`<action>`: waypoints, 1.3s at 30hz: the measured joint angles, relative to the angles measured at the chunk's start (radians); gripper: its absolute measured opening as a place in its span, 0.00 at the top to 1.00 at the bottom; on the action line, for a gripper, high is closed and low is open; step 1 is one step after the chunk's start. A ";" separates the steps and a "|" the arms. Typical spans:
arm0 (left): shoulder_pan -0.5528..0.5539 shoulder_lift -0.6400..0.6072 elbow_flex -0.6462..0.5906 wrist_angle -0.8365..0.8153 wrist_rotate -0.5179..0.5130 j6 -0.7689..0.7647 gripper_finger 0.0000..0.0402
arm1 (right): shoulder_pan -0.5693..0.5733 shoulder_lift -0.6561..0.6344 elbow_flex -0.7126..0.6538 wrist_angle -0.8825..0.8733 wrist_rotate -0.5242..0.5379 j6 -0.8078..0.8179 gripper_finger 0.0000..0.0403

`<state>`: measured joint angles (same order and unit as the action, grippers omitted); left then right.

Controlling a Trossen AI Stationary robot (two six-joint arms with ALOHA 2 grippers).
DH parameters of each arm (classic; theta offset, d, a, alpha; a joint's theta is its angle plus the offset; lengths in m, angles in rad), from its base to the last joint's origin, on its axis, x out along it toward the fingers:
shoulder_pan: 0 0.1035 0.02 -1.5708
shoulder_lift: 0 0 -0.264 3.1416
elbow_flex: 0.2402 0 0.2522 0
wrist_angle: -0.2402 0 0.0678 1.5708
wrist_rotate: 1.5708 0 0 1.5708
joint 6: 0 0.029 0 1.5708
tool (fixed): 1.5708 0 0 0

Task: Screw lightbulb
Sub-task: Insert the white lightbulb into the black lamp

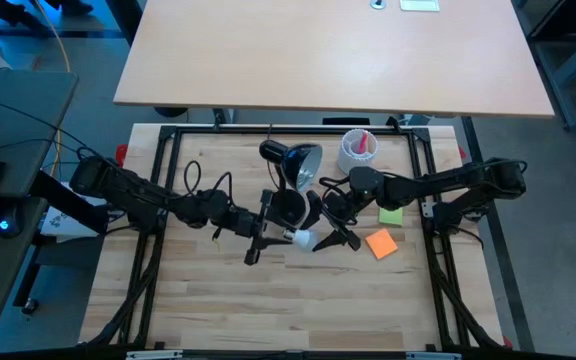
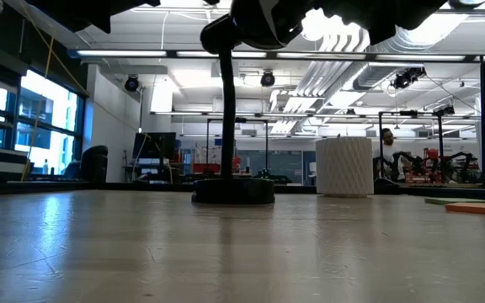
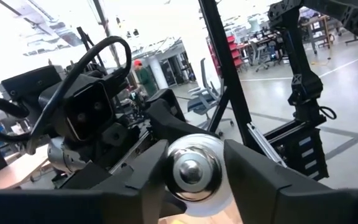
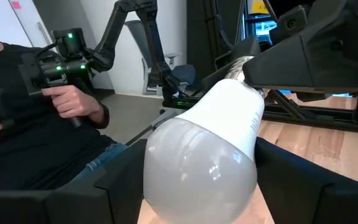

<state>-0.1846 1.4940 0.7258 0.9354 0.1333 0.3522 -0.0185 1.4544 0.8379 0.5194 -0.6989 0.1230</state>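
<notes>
The lightbulb (image 1: 303, 239) hangs above the table's middle, a white globe (image 4: 197, 155) with a silvery screw base (image 3: 194, 171). It lies about level between my two grippers. My left gripper (image 1: 286, 237) comes from the table's left and is closed around the screw base. My right gripper (image 1: 320, 238) comes from the right and is shut on the globe. Just beyond them stands the black desk lamp, its round base (image 1: 288, 208) on the table and its shade (image 1: 303, 163) farther back. My left gripper has the bulb's screw base (image 3: 174, 168) between its two fingers (image 3: 247, 174), one on each side. It comes level from the table's left, looking straight at the base's end contact. My right gripper pinches the white globe (image 4: 157, 168) between its two fingers (image 4: 117, 183), level from the table's right. The bulb is lifted clear of the table, its screw base pointing toward the left gripper.
A white ribbed cup (image 1: 356, 150) with a red item stands at the back right. A green note (image 1: 390, 215) and an orange note (image 1: 380, 243) lie right of the grippers. A seated person (image 4: 48, 124) holding a controller shows beyond the table.
</notes>
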 joint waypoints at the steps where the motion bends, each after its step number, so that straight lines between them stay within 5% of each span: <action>1: 0.000 0.000 0.000 -0.002 0.000 -0.002 0.65 | 0.000 0.000 0.000 0.000 0.001 0.000 0.36; 12: 0.003 0.000 0.000 -0.015 0.014 -0.002 0.74 | 0.014 0.000 -0.001 0.005 0.020 -0.016 0.36; 25: -0.002 -0.095 -0.002 -0.173 -0.023 0.015 0.75 | 0.081 -0.009 0.000 0.022 0.323 -0.083 0.23; 30: -0.039 -0.186 -0.002 -0.243 -0.148 0.036 0.75 | 0.133 -0.027 0.001 0.031 0.624 -0.268 0.23; 39: -0.165 -0.326 -0.001 -0.222 -0.328 0.191 0.75 | 0.267 -0.029 0.002 0.192 0.799 -0.832 0.23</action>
<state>-0.3501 1.1678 0.7246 0.7135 -0.1944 0.5429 0.2481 1.4258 0.8394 0.7117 0.1002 -0.7092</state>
